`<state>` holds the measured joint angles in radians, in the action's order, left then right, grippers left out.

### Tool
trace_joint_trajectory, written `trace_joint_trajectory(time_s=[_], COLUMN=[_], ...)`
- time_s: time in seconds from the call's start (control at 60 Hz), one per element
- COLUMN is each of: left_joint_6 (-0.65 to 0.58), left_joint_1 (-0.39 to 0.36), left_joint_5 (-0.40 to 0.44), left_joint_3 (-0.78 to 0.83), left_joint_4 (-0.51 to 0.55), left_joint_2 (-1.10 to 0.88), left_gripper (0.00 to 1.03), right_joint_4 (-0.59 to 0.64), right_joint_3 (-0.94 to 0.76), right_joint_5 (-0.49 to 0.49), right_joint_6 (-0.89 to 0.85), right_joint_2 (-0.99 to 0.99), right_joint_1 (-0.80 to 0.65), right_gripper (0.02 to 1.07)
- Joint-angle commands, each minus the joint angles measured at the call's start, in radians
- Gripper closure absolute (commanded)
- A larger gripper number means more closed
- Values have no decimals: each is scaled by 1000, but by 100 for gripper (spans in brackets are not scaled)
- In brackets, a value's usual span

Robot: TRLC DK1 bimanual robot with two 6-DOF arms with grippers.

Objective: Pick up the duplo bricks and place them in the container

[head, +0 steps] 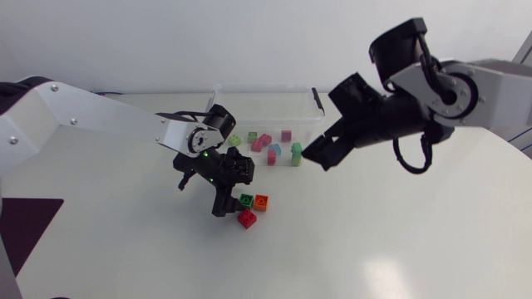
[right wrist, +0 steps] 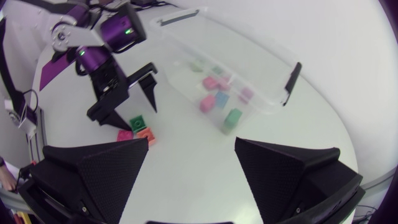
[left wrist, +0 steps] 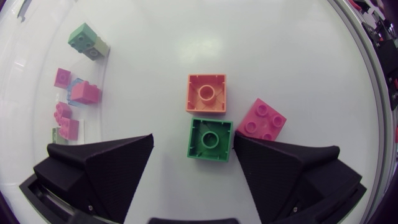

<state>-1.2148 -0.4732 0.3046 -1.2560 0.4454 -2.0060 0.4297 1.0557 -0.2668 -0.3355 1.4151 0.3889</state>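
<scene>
Fingers (left wrist: 118, 168) of the left gripper (left wrist: 193, 142) stand parted around the green brick (head: 246, 200), hollow side up, at lower centre beside an orange brick (head: 261, 202). Right gripper (right wrist: 191, 146), also spread, hangs by the container (head: 258, 85), its contents blurred.

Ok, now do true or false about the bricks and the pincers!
1. The green brick lies between the open fingers of the left pincer. True.
2. The orange brick is inside the container. False: it lies on the table, right by the green brick.
3. The right pincer holds a pink brick. False: it is open and empty.
4. The container has bricks in it. True.
</scene>
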Motion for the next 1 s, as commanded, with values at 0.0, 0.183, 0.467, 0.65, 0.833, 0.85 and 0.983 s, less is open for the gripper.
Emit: trace_joint_trajectory(time_s=[0.0,0.183,0.467,0.65,0.833,0.85,0.983], left_joint_6=[-40,-34,28,112,227,239,273], left_joint_1=[-8,-7,71,157,209,212,229], left_joint_5=[1,5,70,174,255,261,284], left_joint_3=[-34,-39,24,60,60,58,43], left_joint_4=[30,52,84,81,41,35,29], left_joint_2=[-42,-50,133,303,395,405,417], left_gripper=[38,84,84,84,84,84,84], right_joint_4=[-46,-157,-121,-112,20,44,167], right_joint_3=[-109,-212,-53,76,222,244,348], right_joint_5=[-31,-29,-69,-98,-98,-94,-48], right_joint_6=[-82,-255,-382,-387,-402,-404,-401], right_joint_2=[-48,22,377,528,607,617,668], right_joint_1=[24,97,137,123,117,123,157], right_gripper=[7,7,7,7,7,7,10])
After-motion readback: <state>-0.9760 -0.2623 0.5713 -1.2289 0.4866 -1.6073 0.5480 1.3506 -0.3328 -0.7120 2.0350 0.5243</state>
